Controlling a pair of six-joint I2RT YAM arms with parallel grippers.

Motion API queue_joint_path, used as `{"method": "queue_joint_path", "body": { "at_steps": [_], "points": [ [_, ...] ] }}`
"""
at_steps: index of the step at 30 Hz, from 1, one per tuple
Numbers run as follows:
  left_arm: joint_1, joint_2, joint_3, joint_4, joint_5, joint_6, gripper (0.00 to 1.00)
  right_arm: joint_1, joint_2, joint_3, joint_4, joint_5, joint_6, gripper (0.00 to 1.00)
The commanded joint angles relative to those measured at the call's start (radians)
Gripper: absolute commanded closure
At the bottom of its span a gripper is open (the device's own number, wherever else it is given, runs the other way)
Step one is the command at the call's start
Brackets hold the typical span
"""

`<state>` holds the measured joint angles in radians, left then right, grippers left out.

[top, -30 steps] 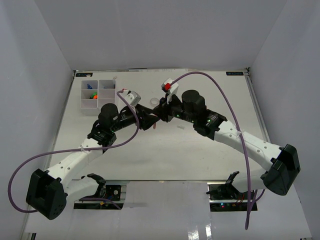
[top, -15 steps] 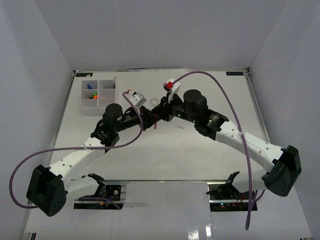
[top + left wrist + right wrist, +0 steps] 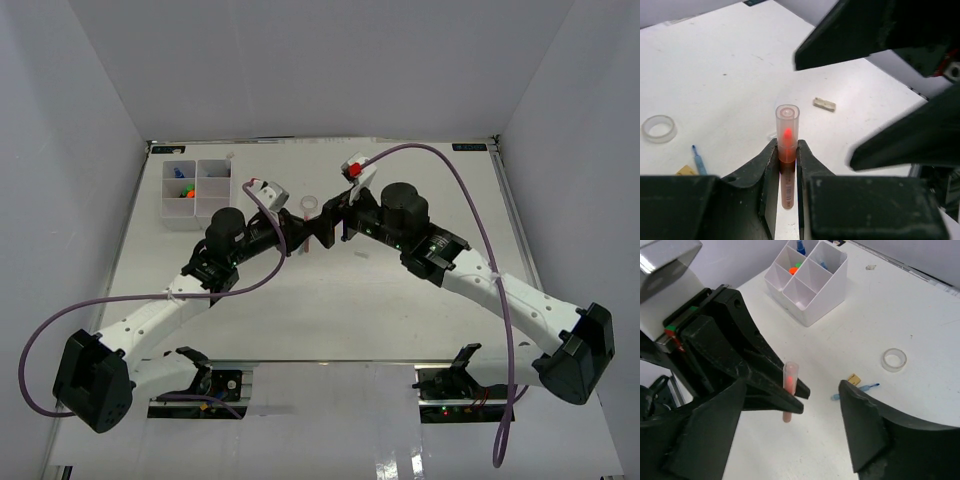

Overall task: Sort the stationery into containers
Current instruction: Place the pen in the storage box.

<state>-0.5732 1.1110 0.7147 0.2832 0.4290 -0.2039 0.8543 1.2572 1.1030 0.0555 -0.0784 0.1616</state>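
I'm looking down on a white table [image 3: 330, 310] boxed in by a plain pale back wall [image 3: 320, 70], left wall [image 3: 60, 160] and right wall [image 3: 585, 120]. The light is soft and even. A glossy strip [image 3: 330, 445] along the near edge shows glare.

The overhead camera looks down across the whole table [image 3: 330, 300] from its near edge; both close-up wrist cameras share the tape ring [image 3: 659, 128].

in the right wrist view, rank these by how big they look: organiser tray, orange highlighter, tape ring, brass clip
1. organiser tray
2. orange highlighter, though it is held up nearer the camera, so its lead over the ring is unsure
3. tape ring
4. brass clip
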Motion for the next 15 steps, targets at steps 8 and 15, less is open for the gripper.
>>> {"method": "queue_joint_path", "body": {
  "at_steps": [8,15],
  "points": [
    [0.074,-0.022,-0.012,-0.021,-0.436,0.086,1.0,-0.02,-0.203,-0.133,0.006,0.279,-0.065,0.1],
    [0.347,0.054,0.003,0.094,-0.544,0.087,0.99,-0.021,-0.361,-0.357,0.073,0.342,-0.068,0.1]
  ]
}}
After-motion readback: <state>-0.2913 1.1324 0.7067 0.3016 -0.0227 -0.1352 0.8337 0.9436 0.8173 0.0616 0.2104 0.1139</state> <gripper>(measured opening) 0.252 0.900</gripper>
